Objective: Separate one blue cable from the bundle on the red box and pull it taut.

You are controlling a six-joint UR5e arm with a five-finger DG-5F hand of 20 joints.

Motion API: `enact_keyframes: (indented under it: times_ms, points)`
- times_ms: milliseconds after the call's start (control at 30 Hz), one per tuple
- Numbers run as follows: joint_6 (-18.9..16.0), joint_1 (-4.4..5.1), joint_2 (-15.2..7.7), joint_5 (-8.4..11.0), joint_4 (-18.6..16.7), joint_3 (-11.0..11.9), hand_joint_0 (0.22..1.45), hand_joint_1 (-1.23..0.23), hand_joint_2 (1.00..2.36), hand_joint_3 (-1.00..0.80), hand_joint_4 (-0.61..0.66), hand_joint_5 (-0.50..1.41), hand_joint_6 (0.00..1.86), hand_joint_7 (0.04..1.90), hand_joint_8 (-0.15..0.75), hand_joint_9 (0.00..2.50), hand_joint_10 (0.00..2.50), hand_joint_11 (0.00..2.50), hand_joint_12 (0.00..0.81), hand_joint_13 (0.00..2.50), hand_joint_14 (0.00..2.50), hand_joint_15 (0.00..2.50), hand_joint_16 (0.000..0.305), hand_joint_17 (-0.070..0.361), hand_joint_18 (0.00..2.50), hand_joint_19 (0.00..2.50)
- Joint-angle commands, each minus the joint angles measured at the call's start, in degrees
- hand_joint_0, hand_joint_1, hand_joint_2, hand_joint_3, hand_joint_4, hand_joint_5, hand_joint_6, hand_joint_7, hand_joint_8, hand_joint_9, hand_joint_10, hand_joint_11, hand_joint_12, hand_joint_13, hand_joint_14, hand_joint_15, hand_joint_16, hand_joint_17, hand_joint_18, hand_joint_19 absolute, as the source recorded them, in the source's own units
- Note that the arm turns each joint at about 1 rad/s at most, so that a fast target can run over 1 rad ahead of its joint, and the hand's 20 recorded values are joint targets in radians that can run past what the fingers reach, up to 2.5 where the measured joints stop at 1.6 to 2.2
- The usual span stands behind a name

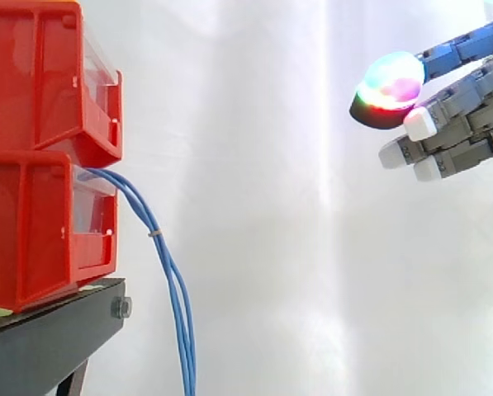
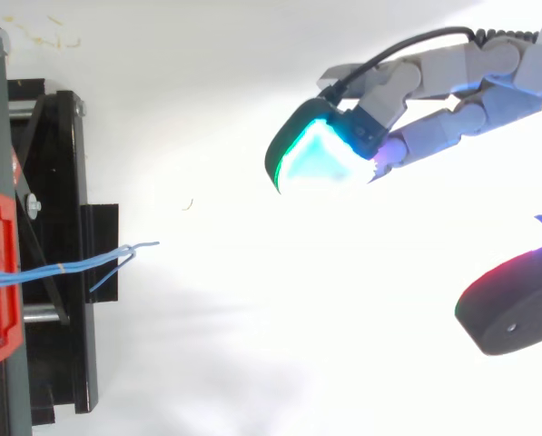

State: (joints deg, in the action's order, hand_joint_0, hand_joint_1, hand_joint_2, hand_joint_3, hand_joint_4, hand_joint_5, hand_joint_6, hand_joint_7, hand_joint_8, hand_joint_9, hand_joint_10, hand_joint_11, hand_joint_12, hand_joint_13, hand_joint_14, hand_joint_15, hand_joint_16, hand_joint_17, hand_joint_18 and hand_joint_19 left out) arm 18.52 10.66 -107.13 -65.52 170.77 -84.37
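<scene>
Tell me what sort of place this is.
Probably a robot test bench: stacked red bins on a black stand, blue cables hanging from them, a white curtain behind, and an open robot hand.

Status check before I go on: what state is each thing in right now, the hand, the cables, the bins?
Hand: open, holding nothing, well clear of the cables.
Blue cables: bundled, hanging slack from the lower bin, none separated.
Red bins: stacked two high on the black stand.

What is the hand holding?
Nothing. The hand is open, well apart from the blue cables hanging from the red bin.
</scene>
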Motion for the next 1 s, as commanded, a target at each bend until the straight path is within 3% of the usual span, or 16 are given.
enact_keyframes:
  times_ms: [0,233,467,667,767,800,967]
  points:
    - [0.2,0.15,0.0,0.39,-0.1,0.0,0.49,-0.57,1.00,-0.47,0.28,-0.17,0.50,0.74,0.286,0.70,0.00,0.16,0.381,0.29,0.00,0.02,0.058,0.131,0.23,0.09]
    - [0.7,0.24,-0.1,0.21,-0.1,0.0,0.49,-0.57,1.00,-0.47,0.29,-0.17,0.50,0.74,0.289,0.72,0.01,0.18,0.382,0.30,0.00,0.02,0.058,0.130,0.24,0.10]
    - [0.9,0.41,-1.9,0.21,-0.2,0.0,0.49,-0.57,1.00,-0.47,0.29,-0.17,0.50,0.75,0.290,0.73,0.00,0.19,0.382,0.31,0.00,0.03,0.057,0.128,0.26,0.12]
    - [0.9,0.41,-1.9,0.13,-2.7,0.0,0.50,-0.57,1.00,-0.47,0.29,-0.17,0.50,0.75,0.288,0.74,0.01,0.19,0.379,0.32,0.00,0.03,0.057,0.128,0.26,0.11]
    - [1.3,0.41,-2.1,0.30,-2.4,0.0,0.50,-0.57,1.00,-0.47,0.29,-0.17,0.50,0.75,0.290,0.76,0.01,0.21,0.381,0.33,0.00,0.04,0.057,0.127,0.27,0.11]
    - [2.0,0.41,-3.6,0.30,-1.9,0.0,0.50,-0.57,1.00,-0.47,0.29,-0.17,0.50,0.75,0.291,0.76,0.01,0.21,0.381,0.33,0.00,0.04,0.057,0.127,0.28,0.12]
    - [3.3,0.33,-6.8,0.30,-1.8,0.0,0.50,-0.57,1.00,-0.47,0.30,-0.16,0.50,0.75,0.291,0.76,0.01,0.21,0.382,0.34,0.00,0.04,0.056,0.127,0.28,0.12]
